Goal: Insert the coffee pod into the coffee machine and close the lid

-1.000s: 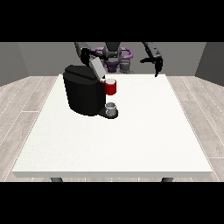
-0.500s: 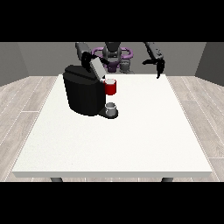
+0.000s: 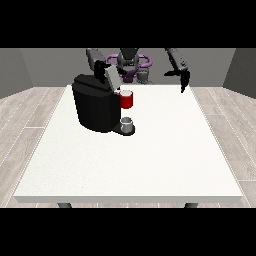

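A: Here's the coffee machine [image 3: 96, 107], black, on the white table [image 3: 150, 160], its grey lid [image 3: 112, 76] tilted up and open.

B: And the hand at the view's left [image 3: 101, 67] is right at that lid, just behind its top edge. That's the nearer hand by far. Whether its fingers are curled or straight, I cannot tell.

A: The hand at the view's right [image 3: 183, 79]?

B: Well apart from the machine, hanging over the table's far corner, fingers relaxed and pointing down, holding nothing.

A: The pod?

B: There's a grey thing [image 3: 127, 123] on the machine's base, below a red thing at the machine [image 3: 126, 99]. I can't tell it for the pod.

A: Count?

B: One machine, one lid, one red thing, one grey thing, two hands. The lid lies forward and below the near hand, so I'd expect a push down towards the view's right.
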